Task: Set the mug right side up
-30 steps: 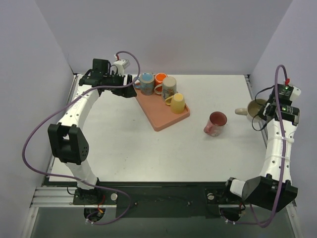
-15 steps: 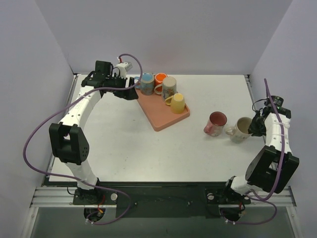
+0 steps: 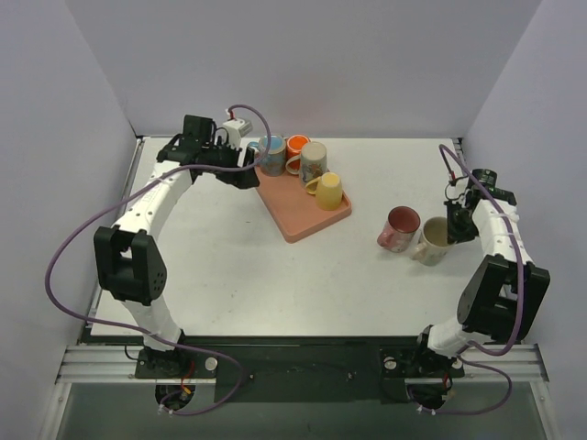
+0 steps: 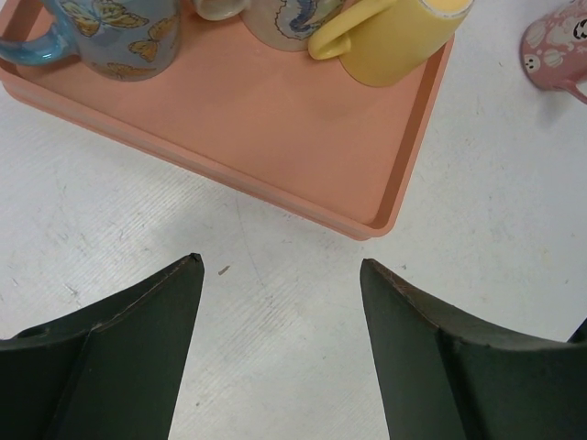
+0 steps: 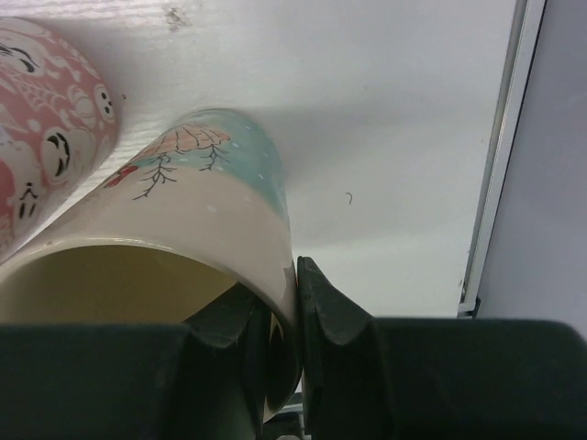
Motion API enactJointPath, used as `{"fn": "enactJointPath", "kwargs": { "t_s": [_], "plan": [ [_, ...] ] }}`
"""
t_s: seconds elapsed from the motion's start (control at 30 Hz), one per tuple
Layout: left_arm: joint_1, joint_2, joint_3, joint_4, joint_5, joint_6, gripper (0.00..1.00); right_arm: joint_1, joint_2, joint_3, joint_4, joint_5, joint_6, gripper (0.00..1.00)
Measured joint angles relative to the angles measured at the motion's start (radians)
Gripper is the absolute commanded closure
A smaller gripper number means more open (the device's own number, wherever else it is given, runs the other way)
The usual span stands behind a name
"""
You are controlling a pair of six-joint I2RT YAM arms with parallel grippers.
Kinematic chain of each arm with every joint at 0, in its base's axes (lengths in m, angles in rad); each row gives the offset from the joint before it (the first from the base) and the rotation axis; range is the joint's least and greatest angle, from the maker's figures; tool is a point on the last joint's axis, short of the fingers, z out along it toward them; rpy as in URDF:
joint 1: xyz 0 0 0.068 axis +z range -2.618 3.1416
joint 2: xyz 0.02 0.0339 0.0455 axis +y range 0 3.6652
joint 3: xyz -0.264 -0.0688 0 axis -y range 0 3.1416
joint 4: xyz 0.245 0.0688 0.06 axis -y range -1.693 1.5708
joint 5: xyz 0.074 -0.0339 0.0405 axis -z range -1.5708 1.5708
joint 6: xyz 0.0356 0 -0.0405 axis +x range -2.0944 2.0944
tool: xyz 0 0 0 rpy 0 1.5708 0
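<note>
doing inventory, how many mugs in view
6: blue mug, orange mug, patterned mug, yellow mug on tray; pink mug on table; cream mug in right gripper. None seem hidden.

The white table (image 3: 229,275) carries a salmon tray (image 3: 295,218) and pink mug (image 3: 399,229).

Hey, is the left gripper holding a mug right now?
No, the left gripper is open and empty, hovering over the table just short of the tray.
</note>
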Motion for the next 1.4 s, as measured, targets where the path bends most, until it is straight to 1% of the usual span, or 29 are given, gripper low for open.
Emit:
{"fn": "enactJointPath", "kwargs": {
  "t_s": [0.03,0.07,0.1,0.13,0.17,0.2,0.33,0.43,0.53,0.63,0.67,0.8,0.83,0.87,1.03,1.23,1.33,1.4],
  "plan": [
    [-0.005,0.0,-0.005,0.005,-0.002,0.005,0.21,0.012,0.0,0.0,0.007,0.005,-0.01,0.89],
    [-0.013,0.0,-0.01,0.007,-0.005,0.014,0.22,0.021,0.0,0.0,0.012,0.006,-0.019,0.85],
    [-0.02,0.0,-0.013,0.011,-0.008,0.024,0.23,0.023,0.0,0.0,0.014,0.009,-0.022,0.77],
    [-0.03,0.0,-0.013,0.013,-0.011,0.035,0.24,0.023,0.002,0.0,0.016,0.014,-0.026,0.73],
    [-0.04,0.0,-0.013,0.017,-0.012,0.051,0.25,0.023,0.004,0.0,0.021,0.021,-0.024,0.66],
    [-0.05,0.001,-0.013,0.023,-0.013,0.068,0.26,0.023,0.007,0.0,0.026,0.026,-0.027,0.63],
    [-0.098,0.018,-0.013,0.043,0.009,0.196,0.29,0.023,0.011,0.009,0.031,0.046,-0.022,0.59],
    [-0.124,0.06,-0.013,0.08,0.066,0.304,0.29,0.023,0.011,0.037,0.029,0.054,-0.008,0.56],
    [-0.141,0.149,0.019,0.11,0.136,0.389,0.29,0.023,0.003,0.057,0.031,0.082,0.012,0.53],
    [-0.155,0.262,0.097,0.153,0.173,0.443,0.29,0.027,-0.028,0.057,0.026,0.112,0.041,0.52],
    [-0.16,0.299,0.124,0.167,0.184,0.454,0.29,0.031,-0.042,0.057,0.024,0.119,0.051,0.45],
    [-0.192,0.399,0.191,0.212,0.211,0.503,0.27,0.049,-0.125,0.057,0.013,0.135,0.089,0.44],
    [-0.201,0.415,0.2,0.219,0.216,0.516,0.25,0.056,-0.147,0.057,0.012,0.136,0.096,0.26],
    [-0.211,0.429,0.207,0.227,0.222,0.525,0.25,0.059,-0.164,0.057,0.011,0.138,0.103,0.24],
    [-0.243,0.487,0.257,0.266,0.246,0.544,0.23,0.078,-0.237,0.057,-0.001,0.145,0.128,0.23],
    [-0.242,0.549,0.313,0.301,0.255,0.544,0.22,0.115,-0.276,0.057,-0.009,0.138,0.135,0.23],
    [-0.242,0.574,0.332,0.302,0.256,0.544,0.22,0.156,-0.285,0.057,-0.01,0.132,0.127,0.23],
    [-0.245,0.592,0.349,0.3,0.257,0.544,0.24,0.182,-0.291,0.057,-0.01,0.129,0.117,0.23]
  ]
}}
